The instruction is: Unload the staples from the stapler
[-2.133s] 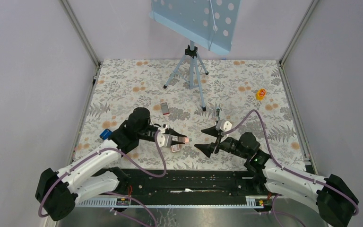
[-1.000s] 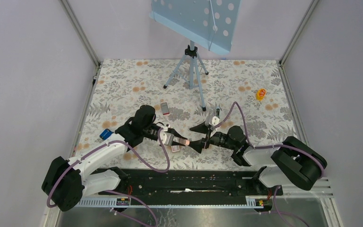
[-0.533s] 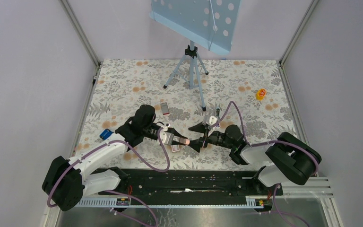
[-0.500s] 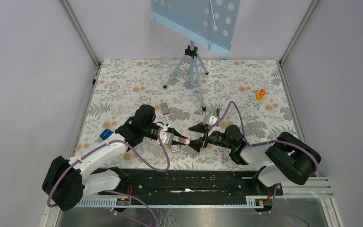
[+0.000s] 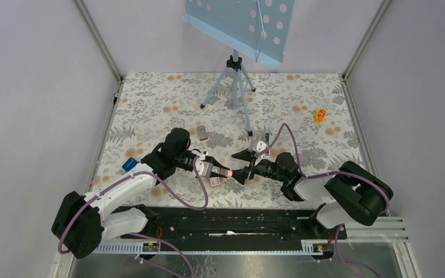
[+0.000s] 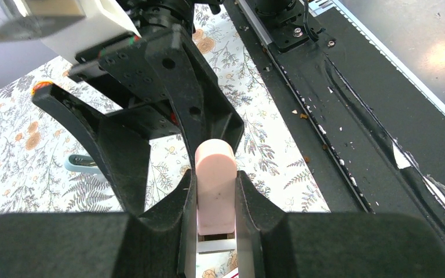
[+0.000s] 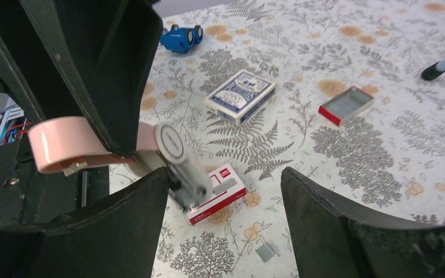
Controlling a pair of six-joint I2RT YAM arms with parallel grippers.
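My left gripper (image 5: 219, 171) is shut on the pale-pink stapler (image 6: 215, 185) and holds it above the cloth, tip pointing right. In the right wrist view the stapler (image 7: 58, 149) has a blurred grey metal part (image 7: 181, 165) hanging down from it. My right gripper (image 5: 241, 166) is open, and one of its black fingers (image 6: 121, 156) is at the stapler's tip without closing on it. A tiny grey strip of staples (image 7: 265, 251) lies on the cloth below, between the right fingers (image 7: 347, 231).
A red-and-white box (image 7: 217, 194) lies under the stapler. A blue patterned box (image 7: 240, 95), an open red box (image 7: 346, 104) and a blue toy car (image 7: 179, 37) lie beyond. A tripod (image 5: 236, 81) stands at the back, with a yellow item (image 5: 320, 115) far right.
My right arm has swung left from the table's right half, bringing its open jaws up to the stapler's tip. The left gripper has kept hold of the stapler and shifted only slightly.
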